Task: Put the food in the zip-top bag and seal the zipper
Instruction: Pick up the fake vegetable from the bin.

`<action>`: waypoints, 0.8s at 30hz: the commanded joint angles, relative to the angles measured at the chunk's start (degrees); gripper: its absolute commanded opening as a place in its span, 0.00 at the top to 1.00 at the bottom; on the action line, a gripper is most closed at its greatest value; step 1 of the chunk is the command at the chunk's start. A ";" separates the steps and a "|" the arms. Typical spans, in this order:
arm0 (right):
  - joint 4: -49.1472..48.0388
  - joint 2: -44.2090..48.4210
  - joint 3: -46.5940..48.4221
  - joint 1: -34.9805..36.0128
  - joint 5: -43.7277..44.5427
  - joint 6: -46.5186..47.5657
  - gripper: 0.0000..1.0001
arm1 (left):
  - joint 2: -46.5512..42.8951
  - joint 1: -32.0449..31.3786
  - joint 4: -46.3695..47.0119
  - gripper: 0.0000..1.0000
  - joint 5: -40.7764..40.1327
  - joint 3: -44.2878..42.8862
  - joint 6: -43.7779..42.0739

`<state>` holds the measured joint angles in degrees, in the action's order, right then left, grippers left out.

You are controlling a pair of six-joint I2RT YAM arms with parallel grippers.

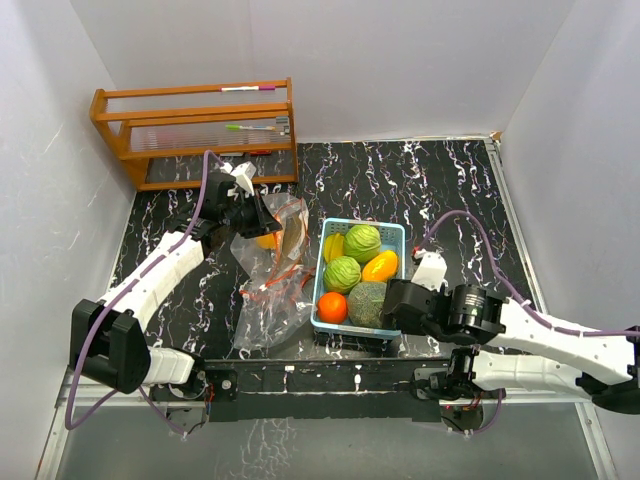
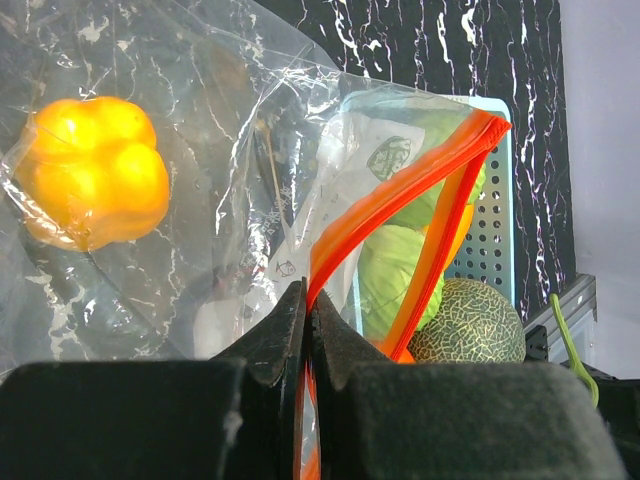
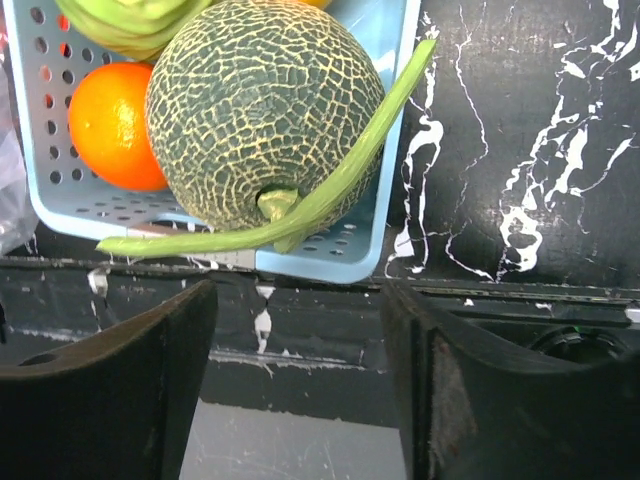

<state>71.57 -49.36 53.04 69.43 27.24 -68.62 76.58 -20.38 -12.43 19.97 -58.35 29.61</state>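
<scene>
A clear zip-top bag (image 1: 268, 290) with an orange zipper (image 2: 400, 215) lies left of the light-blue basket (image 1: 398, 235). A yellow-orange pepper (image 2: 95, 170) sits inside the bag. My left gripper (image 2: 308, 300) is shut on the bag's zipper edge and holds it up. The basket holds two light-green cabbages (image 1: 361, 243), a netted melon (image 1: 367, 303), an orange (image 1: 333, 307), a yellow-orange pepper (image 1: 381, 266) and a yellow piece (image 1: 333, 246). My right gripper (image 3: 300, 330) is open and empty at the basket's near right corner, just short of the melon (image 3: 260, 110).
A wooden rack (image 1: 195, 128) with pens stands at the back left. White walls enclose the black marbled table (image 1: 450, 190). The table's metal front rail (image 1: 330, 385) runs below the basket.
</scene>
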 commanded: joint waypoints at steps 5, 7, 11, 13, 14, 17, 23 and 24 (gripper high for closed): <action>-13.96 -1.12 -3.77 0.26 11.35 -2.99 0.41 | -0.72 -0.14 -0.31 1.00 0.57 0.30 -0.36; -14.56 -2.51 -3.59 0.27 14.45 -2.88 0.43 | -0.60 -0.14 -0.22 1.00 0.75 0.24 -0.27; -13.36 -5.19 -3.70 0.27 17.12 -4.84 0.47 | -0.36 -0.16 -0.40 1.00 0.99 -0.09 -0.38; -11.59 -6.29 -4.09 0.27 17.34 -7.22 0.49 | -0.30 -0.14 -0.42 1.00 1.09 -0.03 -0.47; -10.95 -6.69 -4.27 0.27 17.20 -7.91 0.50 | -0.24 -0.10 -0.31 1.00 1.17 0.05 -0.39; -10.15 -6.86 -5.67 0.26 17.04 -10.05 0.57 | 0.01 -0.13 0.09 1.00 1.66 0.33 -0.14; -10.92 -4.16 -6.45 0.27 19.02 -8.92 0.88 | 0.29 -0.10 0.21 1.00 2.23 0.12 0.19; -11.25 -3.59 -6.01 0.27 19.58 -7.65 0.92 | 0.25 -0.10 0.14 1.00 2.14 0.08 0.15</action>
<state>61.47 -55.75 45.89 69.43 41.80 -76.62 77.36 -20.38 -12.40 20.84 -58.13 29.63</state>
